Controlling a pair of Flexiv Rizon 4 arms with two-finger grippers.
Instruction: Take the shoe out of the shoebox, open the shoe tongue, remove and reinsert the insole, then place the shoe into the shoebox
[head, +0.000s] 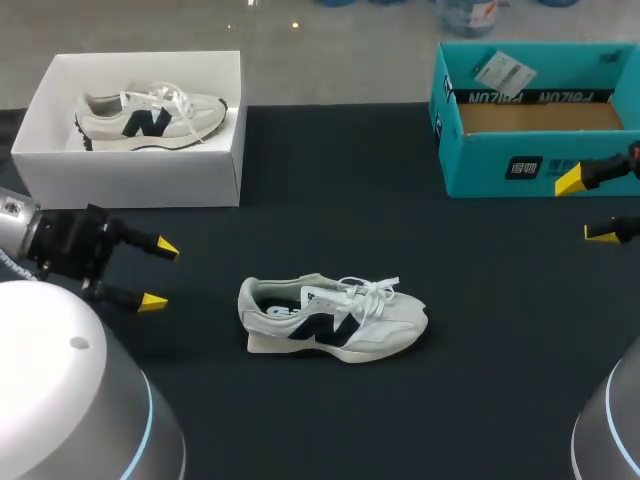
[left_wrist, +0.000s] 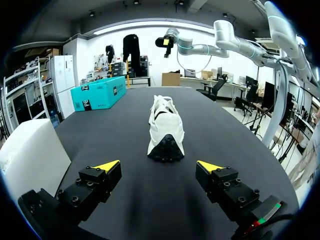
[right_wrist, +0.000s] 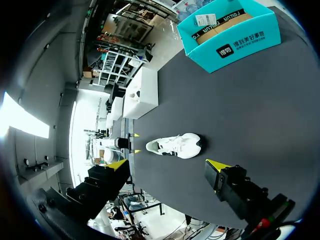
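Closest in, the left arm's white housing (head: 60, 390) fills the near left corner, and just past it the left gripper (head: 160, 274) hovers over the black table (head: 330, 190) with its yellow-tipped fingers spread wide, holding nothing. Ahead of it, and apart from it, the shoe (head: 335, 318) stands upright on its sole in the middle of the table. Its long axis runs across from left to right — heel toward the left gripper, toe toward the right arm's side — with the white laces lying loose over the tongue. The left wrist view looks straight at the dark heel. At the far left a white shoebox (head: 130, 175) holds a second shoe (head: 150, 118) on its side, toe also rightward. At the far right the right gripper (head: 585, 207), fingers likewise parted and bare, hangs just before the teal shoebox (head: 540, 160) — open, brown floor showing.
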